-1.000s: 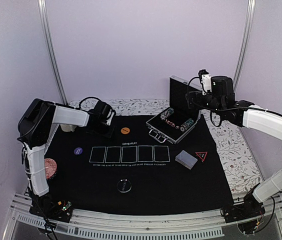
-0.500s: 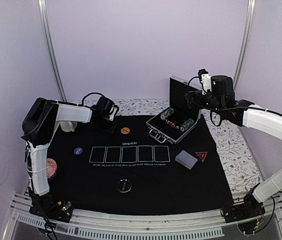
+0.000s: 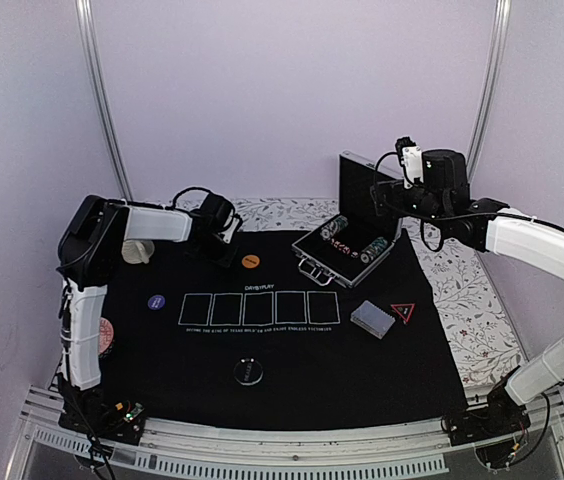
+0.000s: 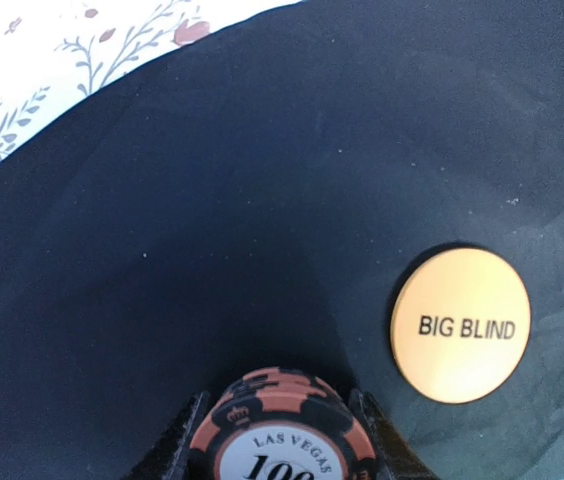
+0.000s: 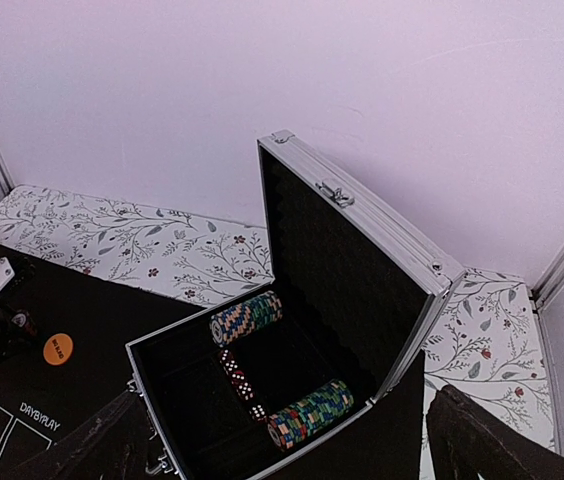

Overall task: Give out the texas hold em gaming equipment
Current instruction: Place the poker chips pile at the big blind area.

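A black felt mat [image 3: 292,400] is spread over the counter [image 3: 462,290], which is covered by a white cloth printed with sprigs. A row of five white card outlines [image 3: 260,308] is printed at the mat's middle.

Nearest, in front of the outlines, one round black-and-white disc [image 3: 247,372] is laid flat. To the near left of the outlines a pinkish stack of wide discs is seen, half hidden behind the left arm. Just left of the outlines one flat purple disc [image 3: 157,301] is placed. Just right of them one squared grey-blue deck of cards [image 3: 372,318] is set, with one red-edged black triangle marker [image 3: 403,312] beside it.

Beyond the outlines one smooth orange disc [image 4: 460,325], lettered BIG BLIND, is laid on the felt. Near it the left hand [image 4: 277,448] is closed on a short stack of orange-and-black chips [image 4: 282,400]; their number cannot be told. Far left of the outlines one cream mug [image 3: 137,250] is stood.

Far right beyond the outlines one ribbed aluminium case [image 5: 362,210] is stood open, black-lined. Two rolls of striped chips [image 5: 247,317] and a row of small spotted dice [image 5: 240,385] are held in it. Above the case the right hand [image 5: 287,420] is spread wide, with nothing gripped.
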Action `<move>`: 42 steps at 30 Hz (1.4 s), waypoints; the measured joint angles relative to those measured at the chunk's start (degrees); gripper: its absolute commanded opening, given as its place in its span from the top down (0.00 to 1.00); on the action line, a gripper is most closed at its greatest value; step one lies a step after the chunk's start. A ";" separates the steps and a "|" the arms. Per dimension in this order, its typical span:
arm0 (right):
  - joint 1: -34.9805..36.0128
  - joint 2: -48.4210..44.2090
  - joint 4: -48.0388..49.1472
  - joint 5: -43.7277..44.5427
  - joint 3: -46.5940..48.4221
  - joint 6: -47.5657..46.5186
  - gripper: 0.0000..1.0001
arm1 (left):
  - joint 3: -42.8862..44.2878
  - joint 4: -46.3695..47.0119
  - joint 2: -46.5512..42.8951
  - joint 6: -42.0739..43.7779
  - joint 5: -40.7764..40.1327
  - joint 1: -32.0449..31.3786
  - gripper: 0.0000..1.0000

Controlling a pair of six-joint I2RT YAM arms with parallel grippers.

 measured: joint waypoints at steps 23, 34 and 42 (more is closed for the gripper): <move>0.00 -0.02 -0.70 -0.59 0.00 -0.63 0.01 | 3.19 -3.43 1.46 0.52 1.20 0.59 0.49; 0.00 -0.20 -1.36 -2.49 0.07 -1.01 0.01 | 3.39 -3.39 1.51 1.60 1.31 0.96 0.34; -0.35 2.40 -8.90 -8.09 8.15 -5.27 0.01 | 1.11 -1.79 -2.03 3.08 3.56 1.14 0.16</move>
